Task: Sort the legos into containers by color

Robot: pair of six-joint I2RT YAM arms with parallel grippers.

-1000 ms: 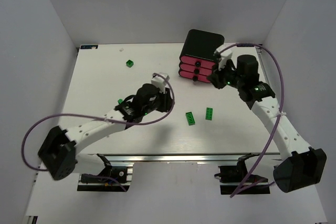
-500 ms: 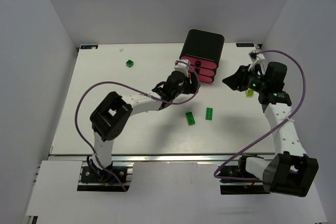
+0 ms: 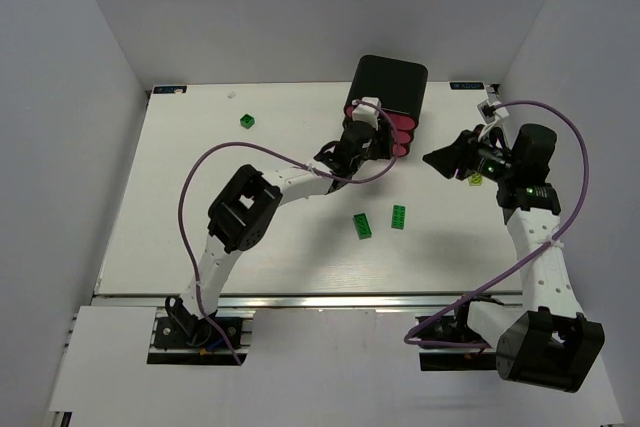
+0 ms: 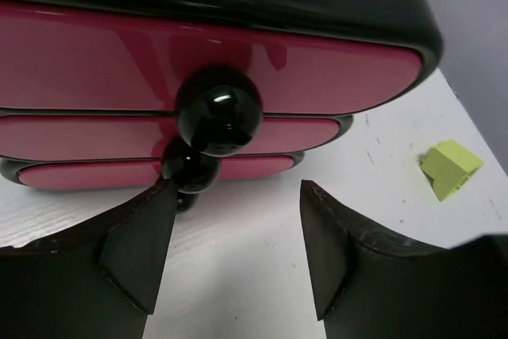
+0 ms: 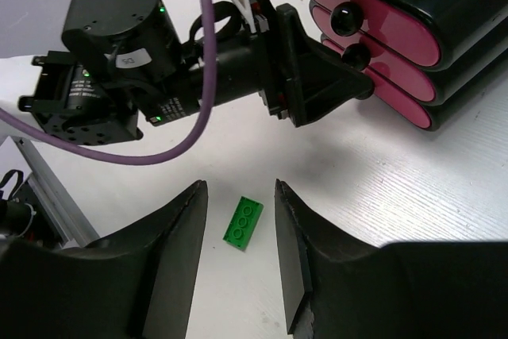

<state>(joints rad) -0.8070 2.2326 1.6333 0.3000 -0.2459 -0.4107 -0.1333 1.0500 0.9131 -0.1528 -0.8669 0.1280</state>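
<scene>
**A:** Layout, biggest first?
**B:** White table. Glossy black cabinet at the far edge, right of centre. Three pink drawers are stacked in it, fronts facing near, and all three look pushed in. Black round knobs run in a column down the middle of the fronts.

**A:** Arms?
**B:** Left arm is stretched far and right across the table to the drawer fronts, with a purple cable looping off it. Right arm stands along the right edge, wrist turned left toward the cabinet.

**A:** Left gripper?
**B:** Left gripper is low at the drawer fronts, jaws spread wide, nothing between them. One fingertip is just beside the lower knobs; I can't tell if it touches. The lowest knob is mostly hidden behind that finger.

**A:** Right one?
**B:** Right gripper is up off the table, right of the cabinet and apart from it. Jaws roughly half open, empty.

**A:** Legos?
**B:** All the ones I can see are on the table.
- Two dark green flat bricks lie side by side mid-table, near of the cabinet. The right wrist view frames one flat brick between the fingers, but it's down on the table surface, not gripped.
- Dark green cube sits far left, well apart from everything else.
- Lime-yellow block is right of the cabinet, under the right wrist in the top view.
</scene>
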